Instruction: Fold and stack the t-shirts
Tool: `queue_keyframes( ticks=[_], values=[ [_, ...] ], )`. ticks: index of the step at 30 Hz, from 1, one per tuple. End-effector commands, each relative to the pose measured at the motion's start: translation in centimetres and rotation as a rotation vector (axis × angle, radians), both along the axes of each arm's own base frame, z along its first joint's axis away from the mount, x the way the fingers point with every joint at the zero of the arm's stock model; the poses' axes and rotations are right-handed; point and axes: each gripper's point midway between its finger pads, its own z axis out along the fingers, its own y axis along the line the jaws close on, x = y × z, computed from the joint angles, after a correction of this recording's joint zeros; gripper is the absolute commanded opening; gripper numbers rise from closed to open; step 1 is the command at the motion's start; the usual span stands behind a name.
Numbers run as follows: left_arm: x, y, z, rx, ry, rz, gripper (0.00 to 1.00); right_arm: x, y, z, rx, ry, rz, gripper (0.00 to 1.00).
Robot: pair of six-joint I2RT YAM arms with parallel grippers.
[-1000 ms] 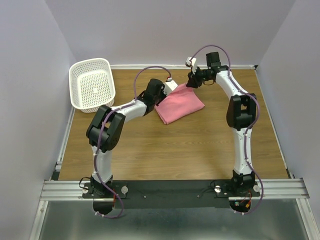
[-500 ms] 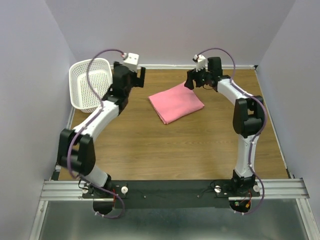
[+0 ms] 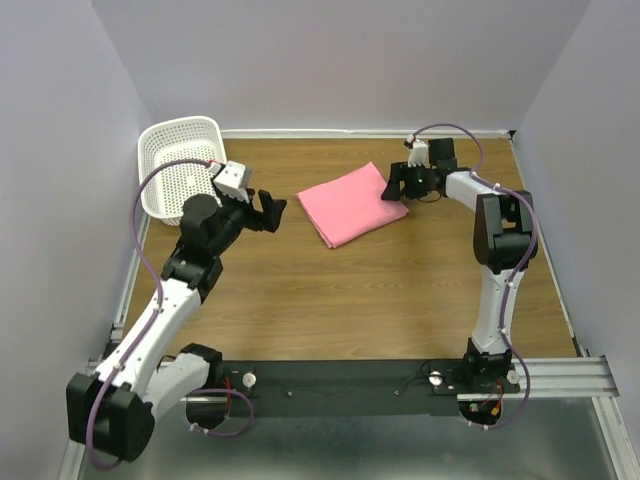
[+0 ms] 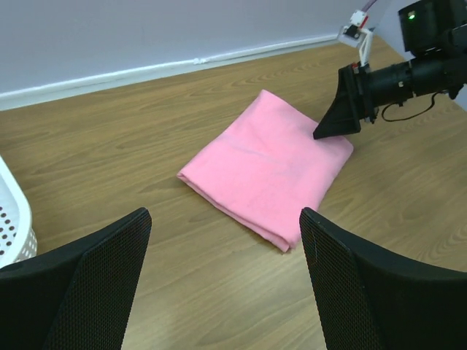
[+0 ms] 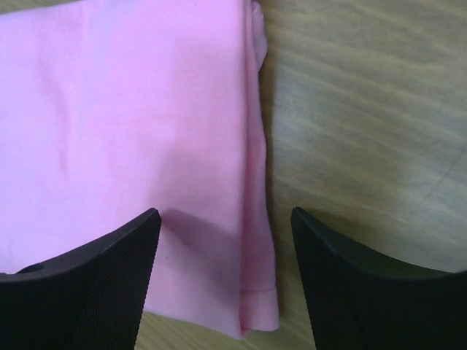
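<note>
Folded pink t-shirt (image 3: 350, 205) lies flat on the counter (image 3: 350, 290). White basket (image 3: 183, 125) stands well to its left. Left end effector (image 3: 272, 210): released, empty, left of the t-shirt, clear of the fabric. Right end effector (image 3: 392, 185): released, jaws astride the t-shirt's right edge, gripping nothing.

The left gripper (image 3: 268, 208) has left the t-shirt's (image 3: 350, 205) left corner and swung back towards the near left. It now hangs wide open, well apart from the cloth. The right gripper (image 3: 392, 186) has spread its jaws too and sunk from above the far corner to the shirt's right edge.
</note>
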Motion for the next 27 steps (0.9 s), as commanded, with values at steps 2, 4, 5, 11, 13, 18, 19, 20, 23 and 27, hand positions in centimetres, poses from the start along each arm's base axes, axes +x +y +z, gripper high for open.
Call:
queue_keyframes(
  ticks=[2, 4, 5, 11, 13, 18, 19, 20, 23, 27],
  values=[
    [-3.3, 0.9, -0.7, 0.02, -0.011, -0.017, 0.9, -3.7, 1.8, -1.6, 0.096, 0.189, 0.045, 0.71],
    [-4.0, 1.2, -0.5, 0.018, -0.024, -0.013, 0.9, -4.7, 2.3, -1.6, 0.129, 0.231, 0.064, 0.63],
    [-4.3, 1.3, -1.0, 0.02, -0.017, -0.013, 0.9, -5.2, 2.3, -1.7, 0.131, 0.251, 0.065, 0.51],
    [-5.2, 1.6, 0.5, 0.007, -0.068, -0.017, 0.9, -4.2, -1.9, -0.4, 0.092, 0.214, -0.048, 0.0],
    [-5.4, 1.5, 0.6, 0.003, -0.07, -0.02, 0.89, -3.8, -4.4, 0.2, 0.083, 0.194, -0.096, 0.01],
    [-5.9, 1.2, 0.9, -0.006, -0.082, -0.045, 0.89, -4.4, -13.7, 0.9, -0.043, 0.132, -0.238, 0.0],
    [-6.0, 1.1, 1.1, -0.007, -0.089, -0.055, 0.89, -4.6, -16.7, 0.9, -0.074, 0.115, -0.272, 0.01],
    [-6.0, 1.0, 1.2, -0.01, -0.093, -0.058, 0.89, -4.8, -18.4, 0.9, -0.098, 0.111, -0.293, 0.01],
    [-6.2, 0.8, 1.3, -0.013, -0.098, -0.073, 0.89, -5.6, -25.3, 0.8, -0.185, 0.105, -0.392, 0.01],
    [-6.4, 0.6, 1.5, -0.018, -0.106, -0.088, 0.89, -6.7, -31.8, 0.6, -0.305, 0.107, -0.461, 0.25]
  ],
)
